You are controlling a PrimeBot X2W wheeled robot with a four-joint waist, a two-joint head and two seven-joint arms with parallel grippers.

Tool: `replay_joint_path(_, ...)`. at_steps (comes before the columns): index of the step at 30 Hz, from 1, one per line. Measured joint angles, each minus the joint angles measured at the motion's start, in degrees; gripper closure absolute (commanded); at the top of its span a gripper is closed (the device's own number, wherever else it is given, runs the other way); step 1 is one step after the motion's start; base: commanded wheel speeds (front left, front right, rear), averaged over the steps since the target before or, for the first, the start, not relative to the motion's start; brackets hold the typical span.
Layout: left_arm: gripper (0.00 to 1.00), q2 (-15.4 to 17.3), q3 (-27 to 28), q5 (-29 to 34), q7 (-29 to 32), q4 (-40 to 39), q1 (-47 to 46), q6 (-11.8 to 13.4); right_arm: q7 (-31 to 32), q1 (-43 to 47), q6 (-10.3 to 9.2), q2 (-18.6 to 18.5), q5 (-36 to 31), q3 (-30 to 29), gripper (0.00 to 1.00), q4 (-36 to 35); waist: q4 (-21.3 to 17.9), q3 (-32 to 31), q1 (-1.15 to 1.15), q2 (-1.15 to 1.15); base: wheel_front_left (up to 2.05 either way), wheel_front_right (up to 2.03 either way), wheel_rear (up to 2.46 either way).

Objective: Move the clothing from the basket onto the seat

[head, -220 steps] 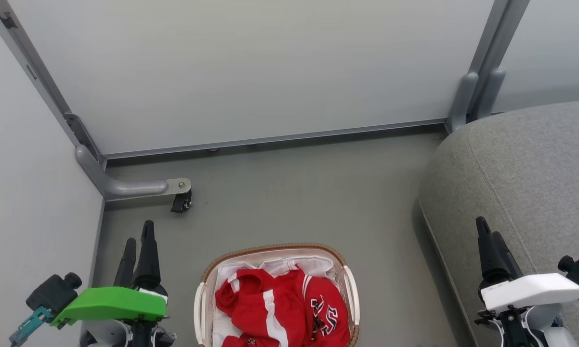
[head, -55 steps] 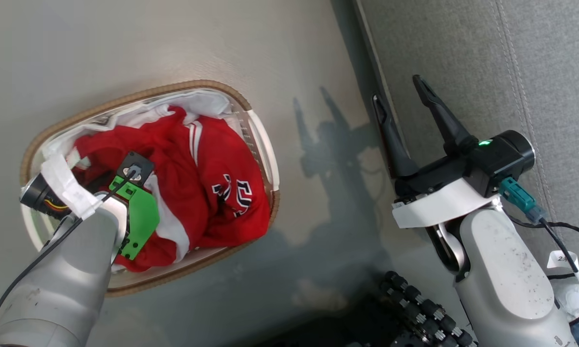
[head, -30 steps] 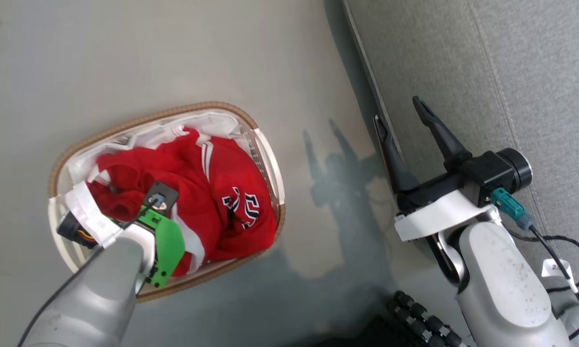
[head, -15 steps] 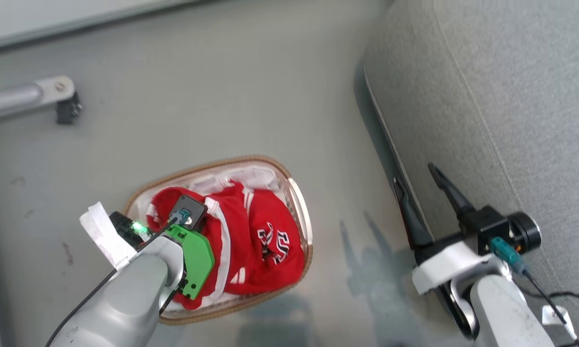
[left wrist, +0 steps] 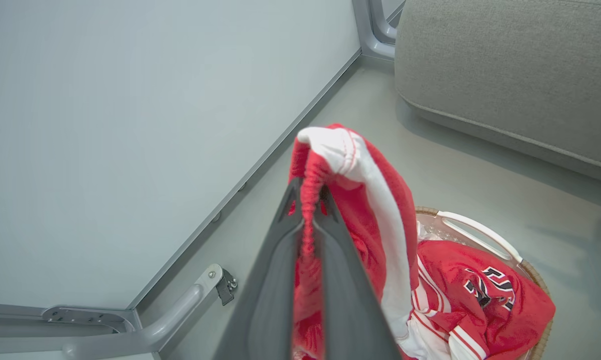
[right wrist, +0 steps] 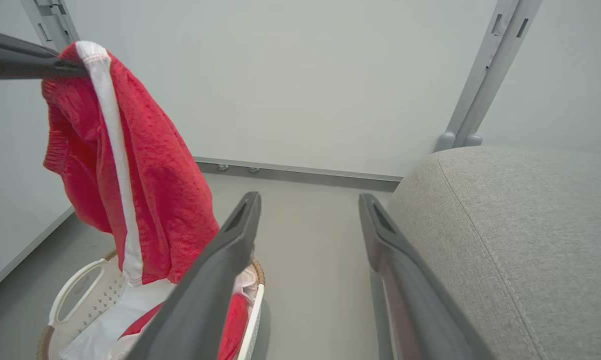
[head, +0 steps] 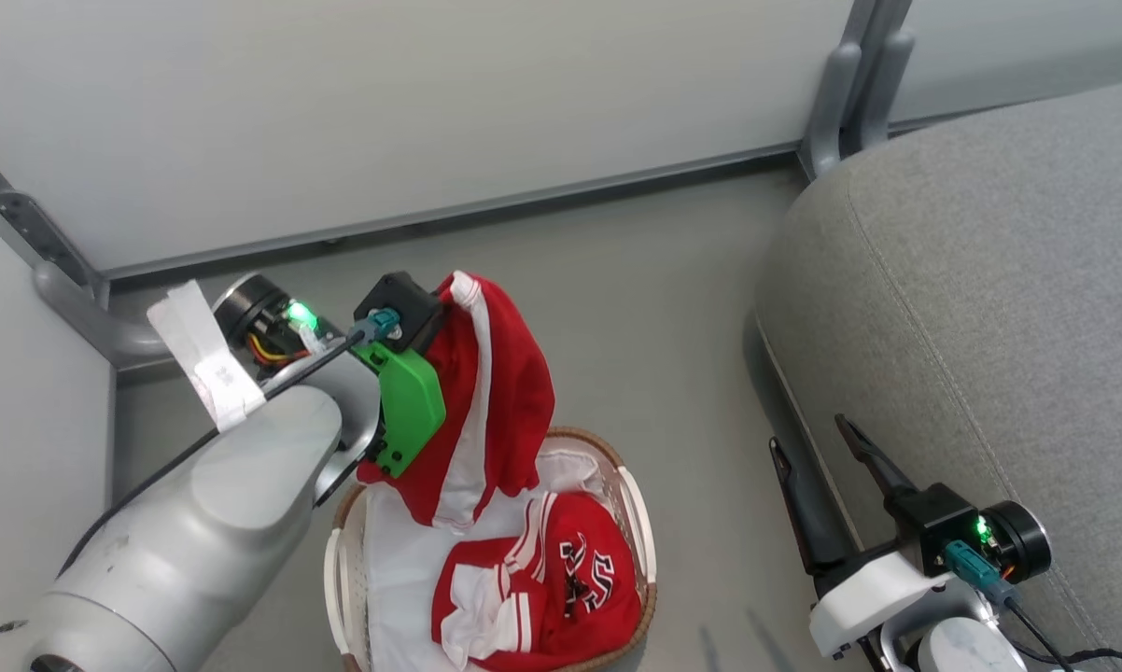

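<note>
Left arm (head: pixel 197 523) is a fat rounded silver-grey shell with a few scuffs, capped at the wrist by a bright green plastic cover (head: pixel 410 401) — the right arm (head: pixel 958 651) gets a white cover (head: pixel 874 597) instead. Each wrist has a stubby round black camera (head: pixel 1023 541) with a tiny green light (head: pixel 298 313) and a teal plug (head: pixel 381 324) feeding a thin black cable (head: pixel 323 355). Left one's got white tape (head: pixel 204 359) stuck on, plus red and yellow wires (head: pixel 267 347) peeking out. Left gripper (left wrist: pixel 308 197) and right gripper (head: pixel 809 434) — long, dark, tapered fingers, slotted near the tips.

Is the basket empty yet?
No, one lettered jersey lies in the basket, under the striped bottoms held up by the left gripper.
</note>
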Motion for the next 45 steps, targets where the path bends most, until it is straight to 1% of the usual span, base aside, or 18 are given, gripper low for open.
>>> replay_joint_path(4,1.00,0.13,-0.89,-0.81,1.10,-3.23,-3.67,-0.01,0.01,0.37,0.00,-0.01,-0.23,0.79,0.00,0.03,0.98,-3.39,0.00,0.00,0.00,0.00,0.00)
replay_joint_path(8,1.00,0.11,-0.62,-1.33,1.68,-5.13,-8.55,-0.01,0.01,0.03,0.00,0.00,-0.22,1.87,0.00,-0.05,1.79,-5.81,0.00,0.00,0.00,0.00,0.00)
replay_joint_path(18,1.00,-1.40,0.22,-2.14,2.59,-6.12,-16.57,-0.01,0.01,-3.72,0.00,-0.01,0.45,4.58,0.00,-0.11,2.66,-8.33,0.00,0.00,0.00,0.00,0.00)
replay_joint_path(30,1.00,-4.97,-0.62,-2.27,3.10,-5.80,-20.60,0.01,0.01,-10.99,0.00,0.00,0.93,8.77,0.00,0.88,4.07,-8.64,0.00,0.00,0.00,0.00,0.00)
replay_joint_path(36,1.00,-6.79,-1.83,-2.61,2.82,-5.77,-21.23,0.01,0.00,-16.47,0.00,0.00,1.25,10.06,0.00,4.32,5.32,-8.70,0.00,0.00,0.00,0.00,0.00)
replay_joint_path(45,1.00,-9.29,-4.56,-3.31,2.30,-6.24,-21.26,0.00,-0.07,-21.47,0.00,0.00,1.26,10.55,0.00,9.54,7.69,-9.01,0.00,0.00,0.00,0.00,0.00)
